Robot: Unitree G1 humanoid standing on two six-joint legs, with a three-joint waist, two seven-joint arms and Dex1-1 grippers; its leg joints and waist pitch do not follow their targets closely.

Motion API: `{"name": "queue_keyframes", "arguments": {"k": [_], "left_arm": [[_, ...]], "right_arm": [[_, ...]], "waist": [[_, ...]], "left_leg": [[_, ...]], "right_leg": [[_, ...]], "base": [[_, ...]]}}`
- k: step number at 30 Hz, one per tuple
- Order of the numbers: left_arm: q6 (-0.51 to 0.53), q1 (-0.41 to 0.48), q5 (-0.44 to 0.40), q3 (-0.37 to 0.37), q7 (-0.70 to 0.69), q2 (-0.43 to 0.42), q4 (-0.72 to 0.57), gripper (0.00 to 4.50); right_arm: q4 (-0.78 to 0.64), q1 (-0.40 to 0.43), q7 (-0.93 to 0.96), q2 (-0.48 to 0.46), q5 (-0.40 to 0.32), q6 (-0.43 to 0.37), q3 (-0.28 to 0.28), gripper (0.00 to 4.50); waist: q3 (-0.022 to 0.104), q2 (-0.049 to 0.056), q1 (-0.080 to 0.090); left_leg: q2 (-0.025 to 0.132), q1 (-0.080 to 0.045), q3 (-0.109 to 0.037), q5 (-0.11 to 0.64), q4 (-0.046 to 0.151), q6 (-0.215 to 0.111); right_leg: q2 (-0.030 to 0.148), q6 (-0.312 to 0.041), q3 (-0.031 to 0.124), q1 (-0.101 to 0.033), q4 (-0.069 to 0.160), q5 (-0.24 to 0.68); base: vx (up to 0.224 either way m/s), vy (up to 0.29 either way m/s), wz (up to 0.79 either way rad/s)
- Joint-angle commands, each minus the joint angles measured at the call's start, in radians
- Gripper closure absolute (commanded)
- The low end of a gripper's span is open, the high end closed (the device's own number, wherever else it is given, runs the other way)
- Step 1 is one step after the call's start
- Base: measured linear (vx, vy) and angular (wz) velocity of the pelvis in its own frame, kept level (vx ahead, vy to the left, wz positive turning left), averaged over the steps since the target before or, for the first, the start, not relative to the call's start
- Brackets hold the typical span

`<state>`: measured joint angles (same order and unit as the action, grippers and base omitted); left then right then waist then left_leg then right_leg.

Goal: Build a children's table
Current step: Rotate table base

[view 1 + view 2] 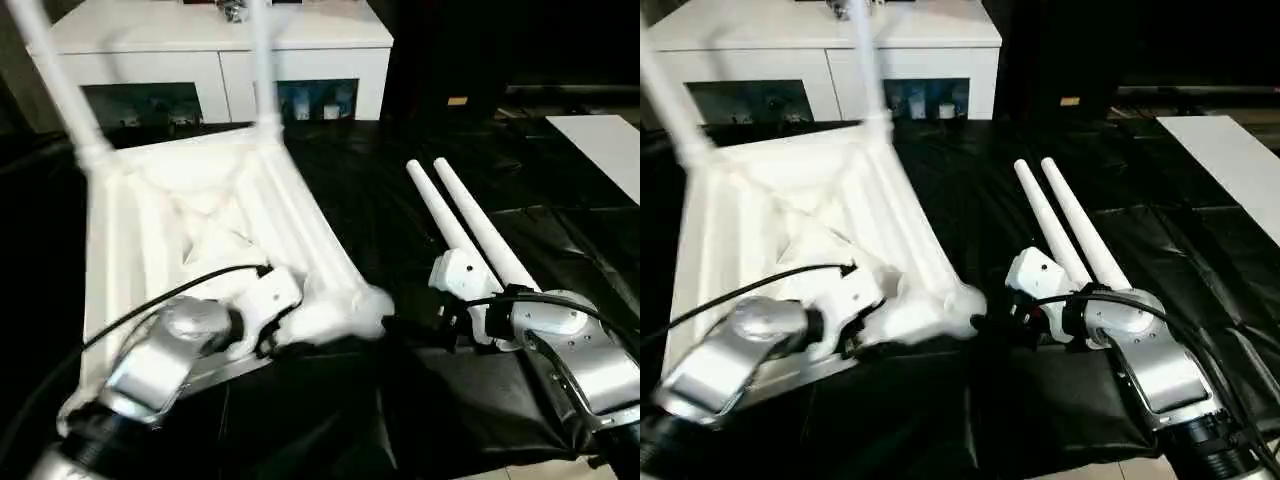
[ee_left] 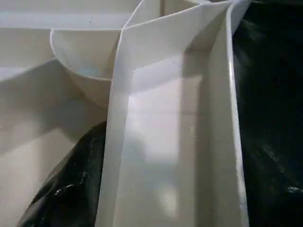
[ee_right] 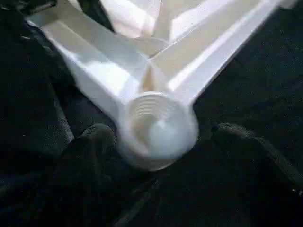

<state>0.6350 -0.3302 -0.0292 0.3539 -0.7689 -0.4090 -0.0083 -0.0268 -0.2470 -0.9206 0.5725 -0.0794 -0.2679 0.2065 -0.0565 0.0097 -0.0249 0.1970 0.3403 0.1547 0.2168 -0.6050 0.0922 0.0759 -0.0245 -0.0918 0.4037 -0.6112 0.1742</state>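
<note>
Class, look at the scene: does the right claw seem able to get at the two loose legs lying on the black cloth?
Probably yes. The two loose legs lie uncovered beside the right claw, which is open with nothing held. It now faces the tabletop's empty corner socket, so it would have to turn.

From my remote seat I see a worktop draped in black, glossy cloth that wrinkles and catches the light. Behind it stands a low white cabinet with glass doors, small objects dimly visible inside. To the right of the cabinet the room falls into darkness. A flat white panel lies at the far right edge. A strip of pale floor shows below the cloth.
</note>
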Motion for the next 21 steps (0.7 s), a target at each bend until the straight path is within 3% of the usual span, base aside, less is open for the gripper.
{"name": "queue_keyframes", "arguments": {"k": [1, 5, 8, 10, 11, 12, 14, 18, 21], "left_arm": [[0.000, -0.027, -0.029, -0.068, 0.098, 0.017, 0.053, 1.22], [-0.092, -0.080, -0.060, -0.038, 0.130, 0.038, 0.137, 1.25], [-0.095, -0.101, -0.067, -0.039, 0.154, 0.057, 0.170, 1.27], [-0.108, -0.115, -0.068, -0.031, 0.155, 0.064, 0.189, 1.27], [-0.112, -0.118, -0.063, -0.028, 0.148, 0.065, 0.192, 0.71], [-0.108, -0.118, -0.045, -0.031, 0.129, 0.069, 0.186, 0.71], [-0.093, -0.116, -0.026, -0.030, 0.107, 0.070, 0.176, 0.56], [-0.068, -0.102, 0.011, -0.040, 0.073, 0.063, 0.126, 0.17], [-0.035, -0.079, 0.029, -0.059, 0.051, 0.024, 0.063, 0.02]], "right_arm": [[0.010, -0.015, 0.017, 0.011, 0.014, 0.003, 0.009, 0.66], [0.019, -0.019, 0.034, 0.013, 0.027, 0.000, 0.005, 0.66], [0.023, -0.021, 0.043, 0.009, 0.034, -0.001, 0.000, 0.66], [0.025, -0.022, 0.047, 0.006, 0.038, -0.001, -0.003, 0.66], [0.025, -0.022, 0.047, 0.006, 0.039, 0.000, -0.003, 0.66], [0.025, -0.023, 0.058, 0.004, 0.042, -0.007, -0.008, 0.66], [0.030, -0.026, 0.075, 0.002, 0.048, -0.015, -0.013, 0.66], [0.067, -0.064, 0.174, -0.032, 0.053, -0.124, -0.061, 0.66], [0.099, -0.117, 0.249, -0.078, 0.019, -0.242, -0.128, 0.33]], "waist": [[0.065, -0.008, -0.009], [0.067, -0.008, -0.013], [0.070, -0.004, -0.018], [0.071, -0.004, -0.020], [0.072, -0.004, -0.022], [0.072, 0.007, -0.024], [0.071, 0.001, -0.021], [0.070, 0.002, -0.020], [0.071, 0.005, -0.020]], "left_leg": [[0.016, 0.022, 0.002, 0.120, 0.061, -0.089], [0.014, 0.020, 0.001, 0.115, 0.060, -0.095], [0.019, 0.015, 0.002, 0.108, 0.059, -0.097], [0.021, 0.019, 0.000, 0.090, 0.059, -0.099], [0.021, 0.018, 0.000, 0.089, 0.058, -0.102], [0.023, 0.018, -0.002, 0.088, 0.058, -0.101], [0.023, 0.020, -0.001, 0.094, 0.059, -0.101], [0.022, 0.017, -0.001, 0.105, 0.060, -0.082], [0.022, 0.017, -0.001, 0.101, 0.061, -0.074]], "right_leg": [[0.053, -0.179, 0.049, -0.067, 0.082, 0.276], [0.052, -0.154, 0.047, -0.065, 0.087, 0.299], [0.053, -0.172, 0.048, -0.061, 0.083, 0.259], [0.054, -0.188, 0.049, -0.063, 0.076, 0.216], [0.054, -0.197, 0.049, -0.063, 0.075, 0.198], [0.056, -0.206, 0.049, -0.063, 0.071, 0.184], [0.056, -0.212, 0.049, -0.064, 0.073, 0.178], [0.057, -0.217, 0.049, -0.065, 0.074, 0.200], [0.056, -0.215, 0.049, -0.067, 0.070, 0.202]], "base": [[0.000, 0.000, 0.00], [0.000, 0.000, 0.00], [0.000, 0.000, 0.00], [0.000, 0.000, 0.00], [0.000, 0.000, 0.00], [0.000, 0.000, 0.00], [0.000, 0.000, 0.00], [0.000, 0.000, 0.00], [0.000, 0.000, 0.00]]}}
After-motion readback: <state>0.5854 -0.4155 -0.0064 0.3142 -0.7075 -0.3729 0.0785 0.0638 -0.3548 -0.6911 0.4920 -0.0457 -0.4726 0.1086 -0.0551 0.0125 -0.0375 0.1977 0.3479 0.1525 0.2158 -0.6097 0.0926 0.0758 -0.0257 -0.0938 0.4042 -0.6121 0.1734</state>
